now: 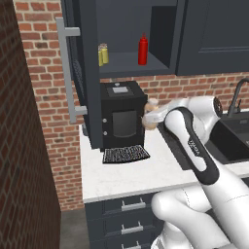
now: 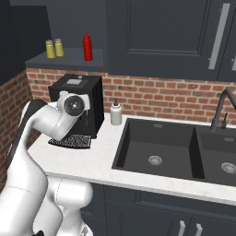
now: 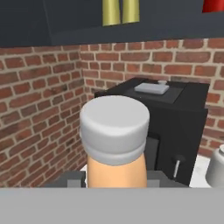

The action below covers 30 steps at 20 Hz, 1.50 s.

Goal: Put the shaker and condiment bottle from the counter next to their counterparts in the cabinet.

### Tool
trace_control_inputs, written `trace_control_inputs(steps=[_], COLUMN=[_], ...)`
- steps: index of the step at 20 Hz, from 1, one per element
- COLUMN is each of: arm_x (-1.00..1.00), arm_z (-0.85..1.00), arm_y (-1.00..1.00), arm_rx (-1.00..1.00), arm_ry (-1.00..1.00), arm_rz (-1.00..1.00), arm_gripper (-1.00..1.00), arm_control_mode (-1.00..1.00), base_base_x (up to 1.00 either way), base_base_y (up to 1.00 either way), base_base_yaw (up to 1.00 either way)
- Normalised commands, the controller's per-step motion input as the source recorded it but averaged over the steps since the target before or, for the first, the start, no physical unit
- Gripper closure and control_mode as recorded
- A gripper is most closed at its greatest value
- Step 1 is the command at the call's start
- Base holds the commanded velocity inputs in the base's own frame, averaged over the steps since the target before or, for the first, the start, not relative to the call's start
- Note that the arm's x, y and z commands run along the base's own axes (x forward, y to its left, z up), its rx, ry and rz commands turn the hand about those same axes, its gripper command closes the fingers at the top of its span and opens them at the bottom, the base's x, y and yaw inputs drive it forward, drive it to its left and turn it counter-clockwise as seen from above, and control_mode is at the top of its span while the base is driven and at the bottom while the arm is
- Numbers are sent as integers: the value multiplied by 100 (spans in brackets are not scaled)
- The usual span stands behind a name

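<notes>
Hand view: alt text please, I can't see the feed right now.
The gripper is shut on the condiment bottle, whose whitish cap is nearest the camera. Behind it stands the black coffee machine against brick wall; above, two yellow shakers sit on the cabinet shelf.

Red brick wall (image 2: 152,94), black double sink (image 2: 159,150) with dark faucet (image 2: 221,108), dark drawers (image 1: 124,216) with silver handles

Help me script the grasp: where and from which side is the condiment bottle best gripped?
Grip the condiment bottle on its peach body just under the wide whitish cap, coming in level from the side. The overhanging cap would likely stop an upright bottle slipping down; the gripper is shut on it there.
</notes>
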Motion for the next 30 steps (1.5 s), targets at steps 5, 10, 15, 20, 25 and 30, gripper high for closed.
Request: trace_control_inputs(steps=[5, 10, 15, 20, 25, 30], arm_x=[-5, -2, 0, 0, 0, 1], arm_z=[37, 44, 50, 52, 45, 4], arm_y=[-9, -1, -5, -10, -10, 0], arm_rx=[0, 0, 0, 0, 0, 0], arm_ry=[0, 0, 0, 0, 0, -2], arm_rz=[-7, -7, -9, -13, -17, -2], arm_gripper=[100, 100, 100, 100, 100, 100], arm_control_mode=[-100, -100, -100, -100, -100, -100], base_base_x=[0, 0, 0, 0, 0, 0], base_base_y=[0, 0, 0, 0, 0, 0], base_base_yaw=[0, 0, 0, 0, 0, 0])
